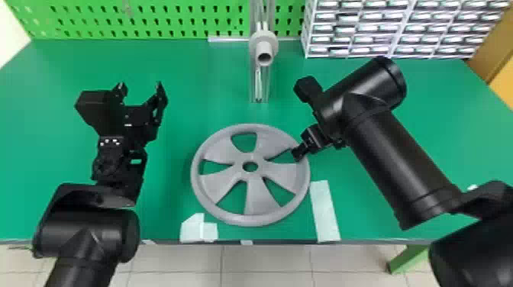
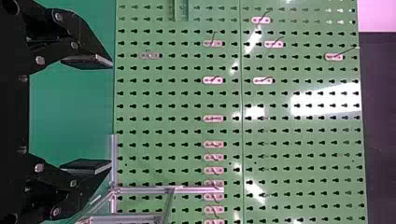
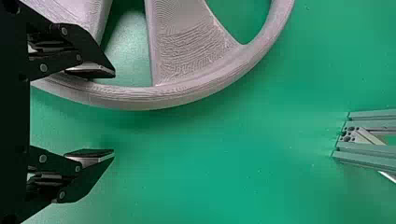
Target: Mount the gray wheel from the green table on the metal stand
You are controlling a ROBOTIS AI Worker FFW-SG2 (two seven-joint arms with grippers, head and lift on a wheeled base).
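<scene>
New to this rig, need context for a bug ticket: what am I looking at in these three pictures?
It's a robot with two black arms. One picture is from its head, looking down at the bench; the other two come from cameras on its wrists, turned sideways.

On the green table lies the gray wheel, flat. Behind it is the metal stand, where the wheel should go. White strips lie near the front edge.

The left gripper is open above the table, left of the wheel. The right gripper is open at the wheel's rim, one finger over the wheel, the other outside it. Neither holds anything.
</scene>
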